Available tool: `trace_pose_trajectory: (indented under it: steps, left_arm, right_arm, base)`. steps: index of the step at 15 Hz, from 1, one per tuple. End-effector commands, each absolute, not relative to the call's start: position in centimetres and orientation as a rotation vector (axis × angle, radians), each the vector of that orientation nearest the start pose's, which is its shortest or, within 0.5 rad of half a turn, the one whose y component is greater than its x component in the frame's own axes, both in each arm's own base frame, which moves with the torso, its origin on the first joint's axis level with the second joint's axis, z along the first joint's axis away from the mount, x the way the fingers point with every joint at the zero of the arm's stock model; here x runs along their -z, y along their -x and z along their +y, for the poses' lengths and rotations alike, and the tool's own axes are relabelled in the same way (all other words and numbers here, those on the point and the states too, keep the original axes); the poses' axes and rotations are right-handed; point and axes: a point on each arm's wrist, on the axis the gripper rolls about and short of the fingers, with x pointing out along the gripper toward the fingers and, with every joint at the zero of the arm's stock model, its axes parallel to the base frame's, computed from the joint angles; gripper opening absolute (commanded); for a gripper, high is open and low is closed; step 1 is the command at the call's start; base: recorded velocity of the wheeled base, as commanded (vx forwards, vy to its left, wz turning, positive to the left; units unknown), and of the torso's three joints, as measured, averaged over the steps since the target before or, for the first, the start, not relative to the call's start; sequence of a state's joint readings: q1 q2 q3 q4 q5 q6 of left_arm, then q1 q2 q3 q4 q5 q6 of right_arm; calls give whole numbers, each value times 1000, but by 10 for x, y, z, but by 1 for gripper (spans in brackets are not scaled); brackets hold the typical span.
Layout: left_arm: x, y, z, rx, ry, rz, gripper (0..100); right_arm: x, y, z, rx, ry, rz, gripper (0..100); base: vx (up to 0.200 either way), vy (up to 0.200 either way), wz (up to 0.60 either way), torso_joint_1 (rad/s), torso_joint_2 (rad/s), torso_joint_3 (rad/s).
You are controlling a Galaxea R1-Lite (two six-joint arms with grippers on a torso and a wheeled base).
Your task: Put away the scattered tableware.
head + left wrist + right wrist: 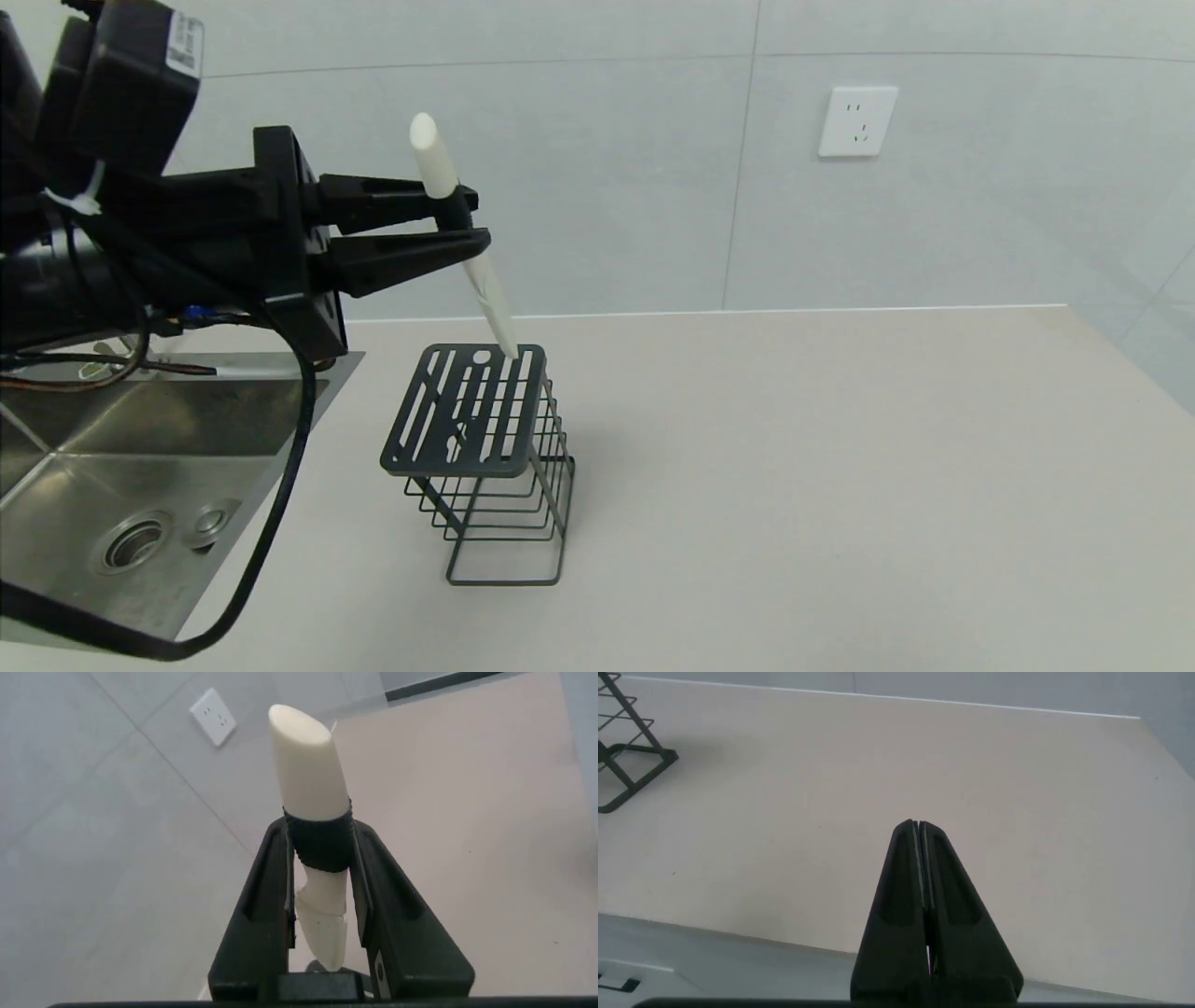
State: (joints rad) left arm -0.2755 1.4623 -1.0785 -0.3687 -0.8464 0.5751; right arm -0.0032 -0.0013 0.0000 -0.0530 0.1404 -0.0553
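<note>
Utensil [485, 285] tip hidden at rack [457, 465] top

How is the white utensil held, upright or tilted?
Tilted. The white utensil in the left gripper slants, lower tip at the slotted top of the rack.

White label [185, 44] on black housing [131, 89], print too small to read

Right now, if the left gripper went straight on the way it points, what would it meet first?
Probably the tiled wall low behind the countertop. The left gripper, shut on the white utensil, points over the rack; depth is unclear.
</note>
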Motion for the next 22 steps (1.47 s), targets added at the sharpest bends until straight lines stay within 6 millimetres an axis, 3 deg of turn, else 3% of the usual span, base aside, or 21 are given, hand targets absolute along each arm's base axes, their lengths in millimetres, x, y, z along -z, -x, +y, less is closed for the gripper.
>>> trace_pose_trajectory:
  steps: [1,7,11,22]
  left_arm:
    - [-289,-241,-85,1099,-491,-273,0]
    - [-292,-235,-83,1101,-446,-256,0]
    - [-287,-242,-85,1103,-436,-241,0]
    - [-283,-257,-81,1071,-417,-248,0]
  right_arm:
    - [-81,23,3,-136,59,-59,0]
    - [-81,23,3,-132,10,-59,0]
    - [-81,23,5,-213,84,-60,0]
    - [-81,23,4,-177,83,-59,0]
  base:
    - [0,0,0,0,0,0]
    - [0,0,0,0,0,0]
    - [0,0,0,0,0,0]
    - [0,0,0,0,0,0]
